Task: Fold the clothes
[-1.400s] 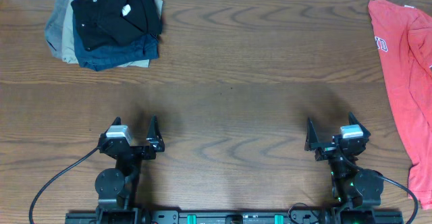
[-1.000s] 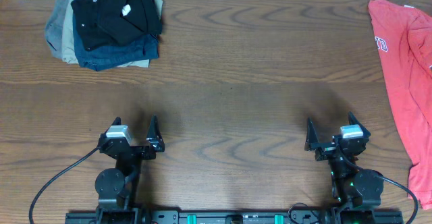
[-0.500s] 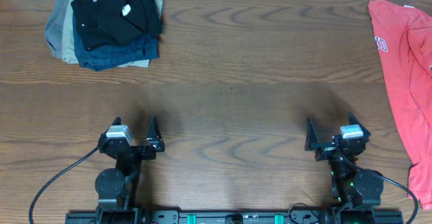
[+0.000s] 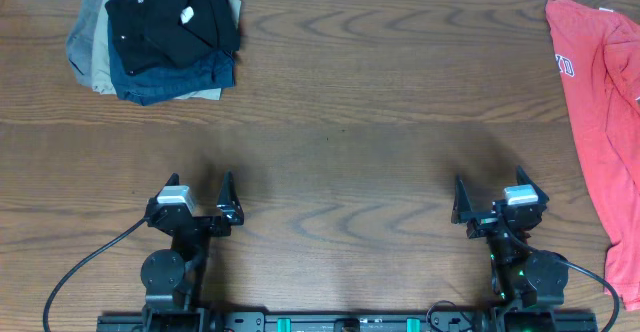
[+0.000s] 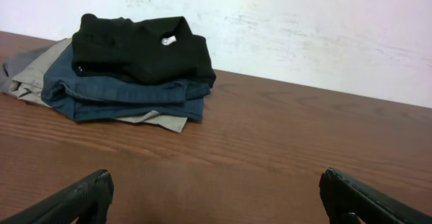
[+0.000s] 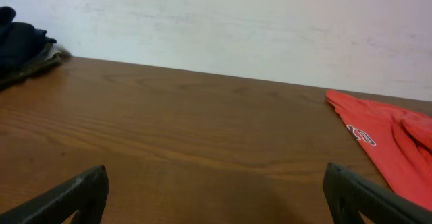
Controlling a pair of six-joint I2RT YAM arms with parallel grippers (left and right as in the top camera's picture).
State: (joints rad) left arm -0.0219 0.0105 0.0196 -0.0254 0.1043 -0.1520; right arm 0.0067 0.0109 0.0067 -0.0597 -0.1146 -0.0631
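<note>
Clothes [image 4: 600,122], really just one coral-red tee, sprawl unfolded down the right edge of the wooden counter [image 4: 380,92]. A folded black, navy and tan stack [image 4: 160,37] sits in the far-left corner. Left tool [image 4: 200,180] and right tool [image 4: 489,177] sit up front, fingers wide apart, holding nothing.

Dark brown wood-grain tabletop [image 4: 340,92] fills the overhead view. Its far edge meets a white, faintly scuffed wall [image 5: 304,28]. Lighting is even and diffuse, with soft shadows on the wood.
</note>
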